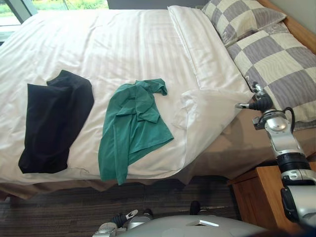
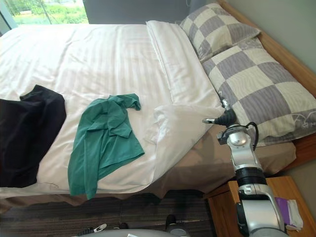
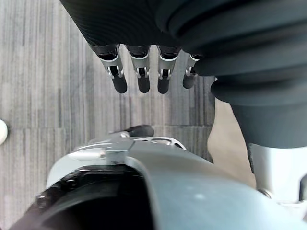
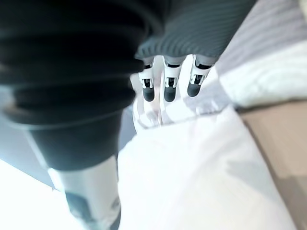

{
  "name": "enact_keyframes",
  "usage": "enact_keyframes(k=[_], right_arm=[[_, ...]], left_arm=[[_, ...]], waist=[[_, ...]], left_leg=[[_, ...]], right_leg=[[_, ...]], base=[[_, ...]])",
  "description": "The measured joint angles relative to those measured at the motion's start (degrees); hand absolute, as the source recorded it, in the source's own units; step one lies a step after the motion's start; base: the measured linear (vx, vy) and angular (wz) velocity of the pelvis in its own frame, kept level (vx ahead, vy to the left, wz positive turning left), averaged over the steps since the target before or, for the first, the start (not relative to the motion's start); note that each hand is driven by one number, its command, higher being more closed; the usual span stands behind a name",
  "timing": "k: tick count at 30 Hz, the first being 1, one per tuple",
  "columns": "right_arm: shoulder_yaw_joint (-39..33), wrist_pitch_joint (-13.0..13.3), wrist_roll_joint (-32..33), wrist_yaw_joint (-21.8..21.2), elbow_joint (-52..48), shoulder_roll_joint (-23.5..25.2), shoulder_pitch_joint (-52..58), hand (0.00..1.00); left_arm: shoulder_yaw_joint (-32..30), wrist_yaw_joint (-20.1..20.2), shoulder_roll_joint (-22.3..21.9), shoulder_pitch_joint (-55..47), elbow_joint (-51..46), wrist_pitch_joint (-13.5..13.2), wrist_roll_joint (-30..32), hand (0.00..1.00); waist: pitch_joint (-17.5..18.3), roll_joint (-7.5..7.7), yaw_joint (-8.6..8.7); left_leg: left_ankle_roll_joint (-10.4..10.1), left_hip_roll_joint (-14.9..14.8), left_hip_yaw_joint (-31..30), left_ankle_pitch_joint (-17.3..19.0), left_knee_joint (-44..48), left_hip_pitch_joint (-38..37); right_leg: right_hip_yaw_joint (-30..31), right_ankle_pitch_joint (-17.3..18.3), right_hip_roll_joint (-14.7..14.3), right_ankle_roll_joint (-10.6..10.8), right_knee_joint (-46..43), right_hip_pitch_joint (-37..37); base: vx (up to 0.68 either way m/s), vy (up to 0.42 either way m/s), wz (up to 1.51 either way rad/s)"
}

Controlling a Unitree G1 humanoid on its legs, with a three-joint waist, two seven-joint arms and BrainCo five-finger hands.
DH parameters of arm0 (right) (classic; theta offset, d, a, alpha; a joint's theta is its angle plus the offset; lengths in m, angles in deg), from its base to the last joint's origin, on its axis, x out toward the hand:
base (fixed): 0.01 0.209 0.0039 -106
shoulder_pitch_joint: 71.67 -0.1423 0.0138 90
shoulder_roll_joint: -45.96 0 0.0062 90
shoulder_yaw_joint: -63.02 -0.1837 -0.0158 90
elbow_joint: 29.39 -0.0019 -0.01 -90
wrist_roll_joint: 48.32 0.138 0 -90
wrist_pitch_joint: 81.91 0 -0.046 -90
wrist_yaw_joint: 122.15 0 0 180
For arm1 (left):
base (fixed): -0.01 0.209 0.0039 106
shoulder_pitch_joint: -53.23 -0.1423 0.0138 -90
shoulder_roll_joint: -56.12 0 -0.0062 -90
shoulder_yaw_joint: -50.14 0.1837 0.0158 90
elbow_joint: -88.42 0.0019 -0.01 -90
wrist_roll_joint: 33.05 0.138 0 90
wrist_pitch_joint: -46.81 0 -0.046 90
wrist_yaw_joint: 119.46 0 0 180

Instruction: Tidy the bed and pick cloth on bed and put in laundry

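Note:
A green shirt (image 1: 132, 126) lies crumpled on the white duvet (image 1: 123, 44) near the bed's front edge. To its left lies a black cloth (image 1: 54, 121). My right hand (image 1: 257, 102) is at the duvet's turned-back corner (image 2: 182, 121), beside the checked pillows (image 2: 256, 89). Its fingers (image 4: 165, 88) are spread open and not gripping the white fabric. My left hand (image 1: 120, 219) hangs low by the floor in front of the bed, with its fingers (image 3: 139, 72) relaxed and nothing in them.
A wooden nightstand (image 2: 276, 190) stands at the bed's right, with a purple and white item (image 2: 291, 210) on it. A wooden headboard (image 2: 276, 47) runs behind the pillows. Grey carpet (image 1: 74, 212) lies in front of the bed. A window (image 2: 44, 10) is at the far left.

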State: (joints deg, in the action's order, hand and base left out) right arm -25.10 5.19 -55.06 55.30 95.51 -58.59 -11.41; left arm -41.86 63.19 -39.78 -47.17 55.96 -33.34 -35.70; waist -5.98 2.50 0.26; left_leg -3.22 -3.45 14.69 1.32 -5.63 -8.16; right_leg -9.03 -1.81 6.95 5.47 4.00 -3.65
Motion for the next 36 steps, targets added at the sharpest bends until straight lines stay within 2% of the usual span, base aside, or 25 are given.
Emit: enact_keyframes(k=[2,5,6,8,11,12,13,15,21,24,25,26,29,32,33,36], right_arm=[[1.62,0.01,-1.04,-1.06,3.35,-0.25,-3.07,0.00],[3.96,0.05,-1.50,-1.80,8.12,-1.76,-7.67,0.00],[4.77,0.06,-1.50,-1.83,9.58,-1.88,-10.86,0.00],[6.51,0.19,-1.48,-1.76,12.24,-3.57,-17.28,0.00],[8.37,0.15,-1.48,-1.42,16.12,-5.73,-24.36,0.00],[9.56,0.16,-1.42,-1.17,16.74,-6.62,-27.71,0.00],[10.20,0.18,-1.41,-1.14,16.99,-6.79,-28.90,0.00],[12.22,0.55,-1.39,-1.16,18.06,-7.86,-32.38,0.00],[14.44,0.54,-1.38,-1.86,18.37,-9.18,-34.34,0.00],[14.55,-1.85,-1.45,-5.45,17.62,-9.34,-35.58,0.00],[15.01,-3.70,-1.48,-7.62,17.20,-9.83,-35.72,1.00],[15.67,-5.23,-2.56,-9.43,17.01,-10.22,-35.73,1.00],[16.84,-6.74,-8.03,-12.29,18.19,-10.61,-36.98,1.00],[18.60,-5.90,-12.88,-13.33,20.90,-11.46,-38.89,1.00],[19.24,-4.76,-12.42,-13.04,21.15,-11.76,-38.96,1.00],[18.70,-3.70,-8.63,-11.54,18.78,-11.88,-37.03,1.00]], left_arm=[[0.40,0.05,0.08,-0.01,-0.55,-0.02,0.01,0.00],[1.06,0.08,0.14,0.14,-2.25,0.02,-0.06,0.00],[1.43,0.08,0.29,0.30,-3.07,-0.04,-0.10,0.00],[1.60,0.99,0.58,2.52,-3.95,0.08,-0.31,0.00],[1.92,1.53,1.10,5.92,-4.72,-0.15,-1.32,0.00],[2.05,2.00,1.25,7.57,-4.97,-0.17,-1.81,0.00],[2.13,2.01,1.31,7.82,-5.27,-0.28,-2.62,0.00],[4.00,1.95,1.56,9.39,-5.71,-0.64,-4.59,0.00],[8.17,1.02,1.77,12.64,-4.41,-1.73,-8.04,0.00],[9.49,1.09,1.92,14.35,-4.44,-1.62,-9.19,0.00],[10.34,1.17,2.09,15.20,-4.46,-1.50,-9.98,0.00],[10.86,1.28,2.16,15.86,-4.46,-1.33,-10.23,0.00],[11.02,2.18,2.04,16.63,-4.52,-1.29,-10.17,0.00],[11.08,2.54,1.96,16.91,-4.51,-1.35,-9.56,0.00],[11.07,2.86,1.94,16.91,-4.51,-1.49,-8.94,0.00],[10.94,3.76,1.98,16.87,-4.54,-1.65,-6.71,0.00]], waist=[[-0.16,-0.04,-0.19],[-1.70,-0.22,-1.55],[-3.47,-0.62,-2.21],[-6.75,-0.65,-1.78],[-11.47,-0.77,-3.36],[-14.24,-1.00,-3.99],[-15.04,-1.16,-4.14],[-18.02,-2.27,-4.59],[-19.36,-4.62,-5.88],[-19.78,-5.38,-5.79],[-19.86,-5.54,-5.80],[-19.91,-5.63,-5.80],[-19.91,-5.64,-5.76],[-19.91,-5.63,-5.95],[-19.91,-5.63,-6.06],[-19.96,-5.54,-5.89]], left_leg=[[0.11,0.44,-0.97,-0.67,-0.03,0.88],[0.51,0.95,-1.41,-1.35,-0.24,1.27],[0.83,1.25,-1.81,-1.83,-0.26,1.56],[1.55,1.61,-2.84,-3.22,-0.25,4.24],[1.56,1.64,-3.16,-4.73,-0.23,7.47],[1.44,1.57,-3.51,-5.63,-0.13,9.34],[1.48,1.52,-3.60,-6.01,-0.06,10.08],[1.60,1.41,-4.41,-7.34,0.01,12.50],[2.20,1.53,-4.71,-9.05,0.00,17.82],[2.19,1.53,-5.00,-9.08,0.01,18.31],[2.18,1.49,-5.15,-9.09,0.01,18.46],[2.18,1.48,-5.29,-9.09,0.01,18.55],[2.18,1.52,-5.54,-9.09,0.01,18.55],[2.18,1.49,-5.62,-9.10,0.01,18.07],[2.18,1.49,-5.62,-9.10,0.01,17.77],[2.12,1.47,-5.34,-9.05,0.00,16.63]], right_leg=[[-0.93,-0.46,0.36,0.35,0.29,0.17],[-1.44,-1.23,1.11,0.50,0.57,0.12],[-1.82,-1.61,1.19,0.46,0.62,0.19],[-2.65,-2.95,1.62,0.33,0.66,2.20],[-2.89,-4.45,1.69,-0.31,0.66,5.30],[-3.11,-5.05,1.74,-0.56,0.63,6.98],[-3.17,-5.24,1.75,-0.67,0.57,7.64],[-3.84,-5.90,1.72,-1.12,0.03,9.87],[-3.95,-7.17,1.75,-1.31,-0.34,15.26],[-4.18,-7.23,1.56,-1.37,-0.12,15.50],[-4.32,-7.23,1.52,-1.37,-0.06,15.56],[-4.42,-7.22,1.51,-1.37,-0.04,15.59],[-4.44,-7.22,1.53,-1.38,-0.05,15.57],[-4.64,-7.17,1.49,-1.43,-0.07,14.94],[-4.63,-7.14,1.48,-1.46,-0.07,14.69],[-4.42,-7.10,1.44,-1.51,-0.05,13.67]], base=[[-0.07,-0.001,0.26],[-0.10,0.010,0.12],[-0.18,0.014,0.15],[-0.18,0.007,0.26],[-0.19,0.014,0.15],[-0.13,0.005,0.13],[-0.13,0.005,0.19],[-0.10,-0.001,0.18],[0.00,0.002,0.06],[0.05,-0.008,0.05],[0.05,-0.012,0.06],[0.05,-0.013,0.05],[0.05,-0.014,0.01],[0.03,-0.009,0.04],[0.04,-0.010,0.02],[0.02,-0.010,-0.06]])
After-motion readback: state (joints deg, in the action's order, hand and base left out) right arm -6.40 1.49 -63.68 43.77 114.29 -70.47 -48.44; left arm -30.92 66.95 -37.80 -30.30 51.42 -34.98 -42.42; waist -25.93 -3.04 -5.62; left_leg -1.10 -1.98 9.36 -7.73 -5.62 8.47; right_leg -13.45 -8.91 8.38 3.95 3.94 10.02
